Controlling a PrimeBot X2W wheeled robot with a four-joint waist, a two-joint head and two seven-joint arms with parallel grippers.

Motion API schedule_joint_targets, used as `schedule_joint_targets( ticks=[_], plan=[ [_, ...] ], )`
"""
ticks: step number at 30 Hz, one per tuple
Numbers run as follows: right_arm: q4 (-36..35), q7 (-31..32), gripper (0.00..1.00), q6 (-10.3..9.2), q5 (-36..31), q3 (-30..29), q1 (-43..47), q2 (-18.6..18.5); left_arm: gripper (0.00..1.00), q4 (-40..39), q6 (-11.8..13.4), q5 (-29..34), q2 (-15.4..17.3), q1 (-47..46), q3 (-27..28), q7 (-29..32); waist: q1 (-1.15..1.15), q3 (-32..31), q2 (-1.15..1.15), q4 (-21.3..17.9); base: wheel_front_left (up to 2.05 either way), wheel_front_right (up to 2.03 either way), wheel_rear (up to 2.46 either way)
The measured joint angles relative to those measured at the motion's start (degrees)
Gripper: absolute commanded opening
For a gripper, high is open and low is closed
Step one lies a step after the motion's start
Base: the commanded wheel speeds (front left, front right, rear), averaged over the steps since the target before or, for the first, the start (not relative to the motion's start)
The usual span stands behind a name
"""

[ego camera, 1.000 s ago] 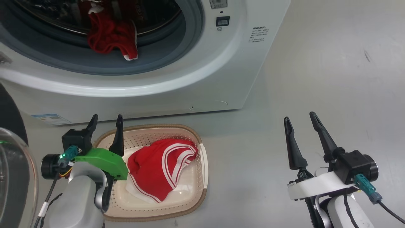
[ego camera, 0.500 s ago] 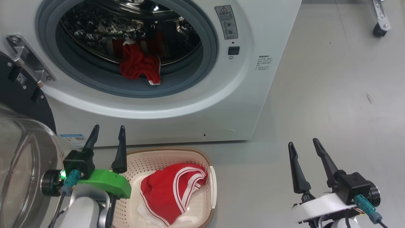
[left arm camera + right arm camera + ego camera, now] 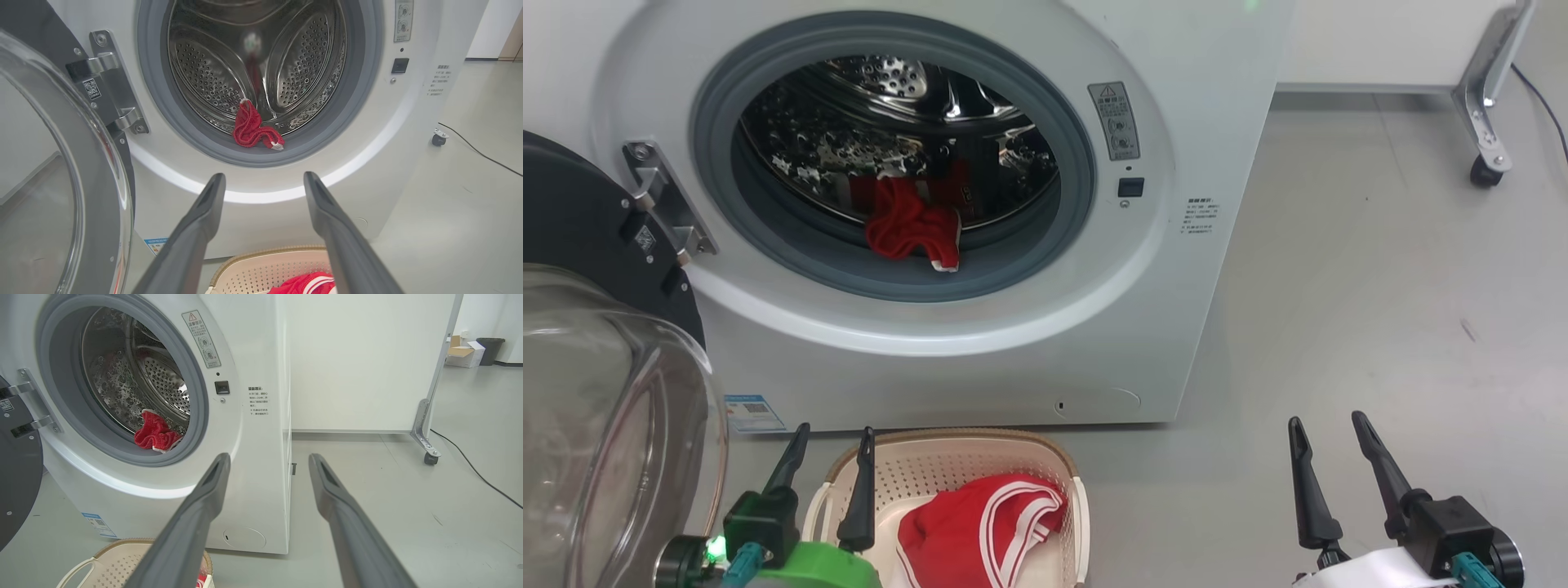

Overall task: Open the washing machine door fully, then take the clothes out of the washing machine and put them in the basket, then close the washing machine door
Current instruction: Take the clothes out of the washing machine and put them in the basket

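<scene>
Down front, left gripper (image 3: 836, 429) and right gripper (image 3: 1326, 418), jaws spread wide on both, nothing held. Just beyond, the basket (image 3: 947, 437) on the floor already holds one red striped garment (image 3: 980, 531). The washing machine door (image 3: 572, 229) hangs wide open on the left. Further in, at the front of the washing machine (image 3: 1143, 327) drum, another red piece (image 3: 913, 233) waits. I'd say that, then closing up, is what's left.

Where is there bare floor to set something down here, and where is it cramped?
Bare floor lies right of the washing machine, up to the wheeled metal leg, and between the basket and the right gripper. It is crowded at the left: the open washing machine door, the left gripper and the basket sit close together.
</scene>
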Motion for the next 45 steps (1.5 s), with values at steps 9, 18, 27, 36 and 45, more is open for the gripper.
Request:
schedule_joint_targets(
  ticks=[9, 18, 27, 36, 45],
  plan=[
    [-0.8, 0.0, 1.00, -0.41, 0.0, -0.3, 3.0, 0.1, 1.00, -4.0, 0.7, 0.5, 0.3, 4.8, -0.3, 0.0, 0.00, -2.9, 0.00, 0.8, 0.00, 0.00, 0.00],
    [-1.6, 0.0, 1.00, -0.41, 0.0, 0.2, 3.4, 0.2, 1.00, -7.1, 1.2, 0.6, 0.6, 6.6, -0.7, 0.1, 0.00, -3.4, 0.00, 0.5, 0.00, 0.00, 0.00],
    [-1.7, 0.0, 1.00, -0.40, 0.0, 0.4, 4.3, 0.3, 1.00, -9.3, 1.6, 1.1, 0.8, 8.4, -1.3, 0.8, 0.00, -3.5, 0.00, -0.2, 0.00, 0.00, 0.00],
    [-1.8, 0.0, 1.00, -0.36, 0.0, 0.5, 4.4, 0.3, 1.00, -11.1, 1.7, 1.4, 0.9, 9.6, -1.6, 1.9, 0.00, -3.5, 0.00, -0.5, 0.00, 0.00, 0.00],
    [-1.9, 0.0, 1.00, -0.35, 0.0, 0.7, 4.4, 0.3, 1.00, -12.4, 2.2, 1.4, 0.9, 9.9, -1.6, 2.8, 0.00, -3.2, 0.00, -0.5, 0.00, 0.00, 0.00]
  ],
)
